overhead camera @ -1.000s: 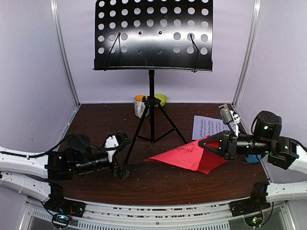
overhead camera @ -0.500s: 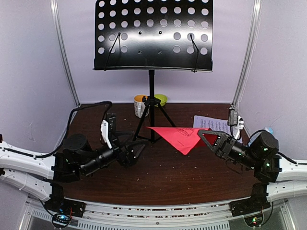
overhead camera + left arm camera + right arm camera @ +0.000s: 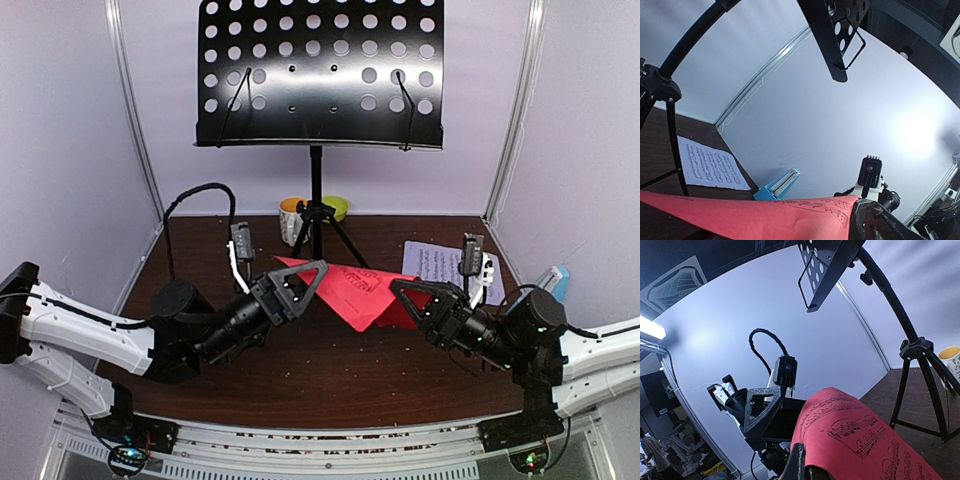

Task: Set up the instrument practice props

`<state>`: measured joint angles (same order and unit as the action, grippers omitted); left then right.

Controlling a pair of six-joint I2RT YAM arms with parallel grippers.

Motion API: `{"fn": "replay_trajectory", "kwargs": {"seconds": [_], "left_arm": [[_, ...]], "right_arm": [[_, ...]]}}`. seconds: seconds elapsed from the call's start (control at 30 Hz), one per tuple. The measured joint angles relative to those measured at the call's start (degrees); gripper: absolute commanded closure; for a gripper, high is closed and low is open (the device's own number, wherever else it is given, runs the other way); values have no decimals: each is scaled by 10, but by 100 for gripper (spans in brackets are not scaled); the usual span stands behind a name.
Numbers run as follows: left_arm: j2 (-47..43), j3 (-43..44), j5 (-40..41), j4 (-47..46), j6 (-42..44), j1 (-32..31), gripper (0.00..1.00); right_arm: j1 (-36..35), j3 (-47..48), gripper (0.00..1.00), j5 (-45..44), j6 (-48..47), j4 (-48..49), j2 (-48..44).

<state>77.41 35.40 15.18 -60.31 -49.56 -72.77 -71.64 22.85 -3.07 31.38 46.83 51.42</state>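
Page, red (image 3: 362,290) — held above the table (image 3: 330,375), in front of the music stand (image 3: 320,75) | right gripper (image 3: 400,292): clenched on its right edge | left gripper (image 3: 308,280): clenched on its left corner | metronome (image 3: 556,285): far right.

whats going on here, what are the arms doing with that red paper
The right gripper is shut on one end of the red sheet and holds it off the table. The left gripper is shut on the other end. The stand has nothing on it. The white sheet lies flat, with the metronome far right.
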Motion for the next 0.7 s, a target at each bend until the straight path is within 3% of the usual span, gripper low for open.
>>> {"fn": "replay_trajectory", "kwargs": {"seconds": [0.1,0.33,0.37,0.47,0.57,0.6,0.7], "left_arm": [[0,0,0,-18,-11,0,38],[2,0,6,-34,-37,0,93],[2,0,6,-34,-40,0,100],[2,0,7,-29,-42,0,100],[-9,0,5,5,-32,1,100],[-20,2,2,31,-26,3,100],[-70,33,-12,166,14,9,100]], "right_arm": [[-8,0,100,-8,-17,21,12],[-30,0,99,-10,-45,61,41],[-31,0,90,-10,-47,65,43],[-32,-1,58,-10,-50,70,48],[-33,-9,37,-9,-48,56,47],[-33,-13,32,-10,-49,40,44],[-32,-28,3,-4,-38,-14,25]]}}
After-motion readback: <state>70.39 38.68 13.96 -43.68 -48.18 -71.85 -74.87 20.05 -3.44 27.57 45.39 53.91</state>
